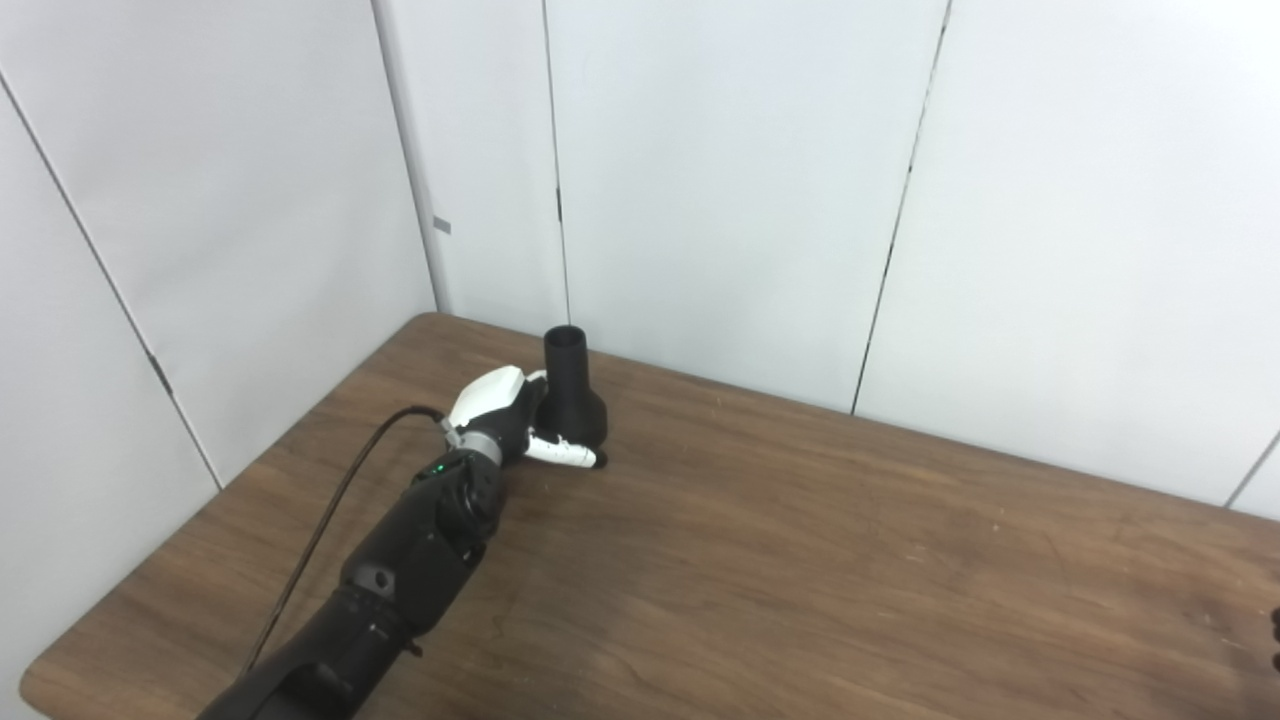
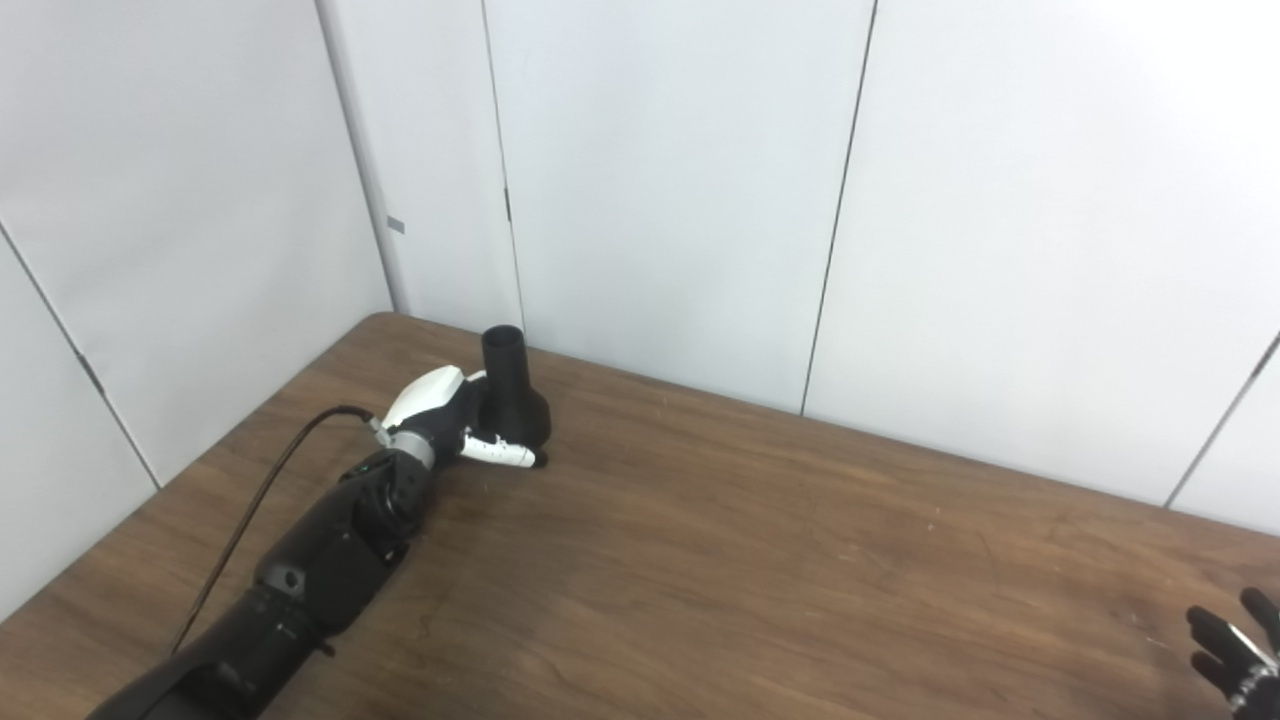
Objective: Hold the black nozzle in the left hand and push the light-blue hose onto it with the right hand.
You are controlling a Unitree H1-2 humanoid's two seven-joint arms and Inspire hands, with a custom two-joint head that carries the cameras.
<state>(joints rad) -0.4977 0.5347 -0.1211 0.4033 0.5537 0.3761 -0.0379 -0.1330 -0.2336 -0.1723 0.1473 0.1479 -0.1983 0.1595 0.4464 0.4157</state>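
The black nozzle [image 1: 572, 390] stands upright near the table's far left corner, narrow neck up and wide base down. My left hand [image 1: 498, 412] is open at its base from the left, with the white thumb lying across the front and the other fingers hidden behind it. Only the dark fingertips of my right hand [image 2: 1235, 650] show, at the bottom right corner, spread apart and holding nothing that I can see. No light-blue hose appears in either view.
The brown wooden table [image 1: 800, 560] runs up to white wall panels [image 1: 720, 180] behind and on the left. A black cable [image 1: 330, 500] trails along my left forearm.
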